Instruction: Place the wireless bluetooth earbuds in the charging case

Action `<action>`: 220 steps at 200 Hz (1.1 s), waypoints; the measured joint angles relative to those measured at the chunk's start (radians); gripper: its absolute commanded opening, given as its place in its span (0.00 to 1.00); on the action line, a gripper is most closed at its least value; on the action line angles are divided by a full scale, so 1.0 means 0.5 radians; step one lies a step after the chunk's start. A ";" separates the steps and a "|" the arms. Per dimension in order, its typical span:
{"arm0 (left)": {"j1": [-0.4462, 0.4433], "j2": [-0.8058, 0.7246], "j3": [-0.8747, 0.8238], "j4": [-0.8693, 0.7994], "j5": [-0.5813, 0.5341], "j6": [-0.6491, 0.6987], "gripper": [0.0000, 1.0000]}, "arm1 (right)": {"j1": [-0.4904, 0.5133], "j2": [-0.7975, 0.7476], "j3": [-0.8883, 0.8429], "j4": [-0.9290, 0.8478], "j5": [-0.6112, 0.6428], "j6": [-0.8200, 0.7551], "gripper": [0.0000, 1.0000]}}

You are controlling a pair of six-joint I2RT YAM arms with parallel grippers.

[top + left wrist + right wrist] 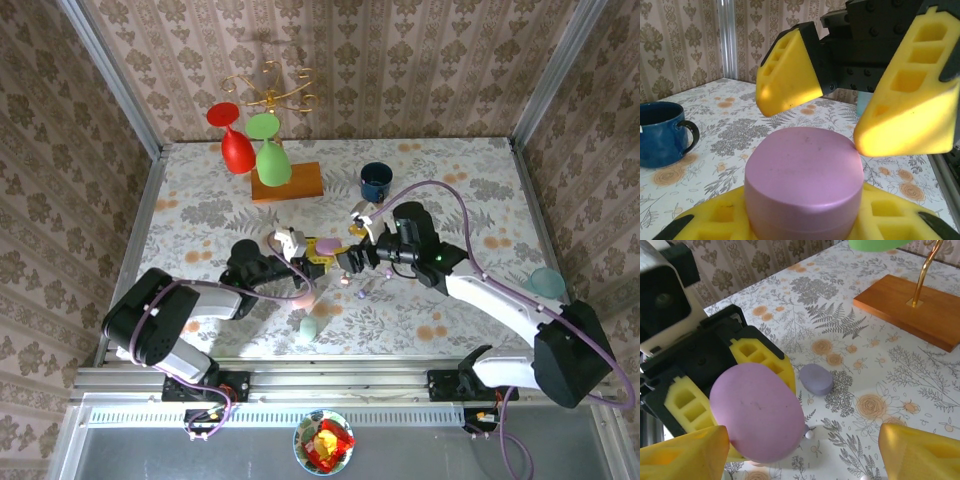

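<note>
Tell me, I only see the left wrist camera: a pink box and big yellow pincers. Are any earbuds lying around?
Observer: Yes. The right wrist view shows a tiny glossy white piece, maybe an earbud, on the table, close by the pink case.
Operator: Are there other cases?
Observer: A lavender oval case lies on the table beyond the pink one.
Operator: Any more?
Observer: The top view shows a mint case on the table, closer to its near edge.
</note>
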 measured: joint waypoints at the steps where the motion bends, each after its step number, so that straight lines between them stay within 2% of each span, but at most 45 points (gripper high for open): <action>1: 0.000 0.000 -0.001 0.001 0.000 0.000 0.29 | 0.001 0.000 0.000 0.000 0.000 -0.001 0.80; 90: 0.002 0.000 -0.002 0.001 -0.025 -0.044 0.28 | 0.036 0.056 0.017 0.016 0.060 -0.147 0.79; 159: 0.013 0.001 -0.011 -0.009 -0.085 -0.044 0.28 | 0.037 0.056 0.017 0.196 0.188 -0.035 0.78; 220: -0.002 0.000 -0.019 0.008 -0.008 -0.043 0.28 | 0.018 0.160 0.075 0.253 0.318 0.051 0.77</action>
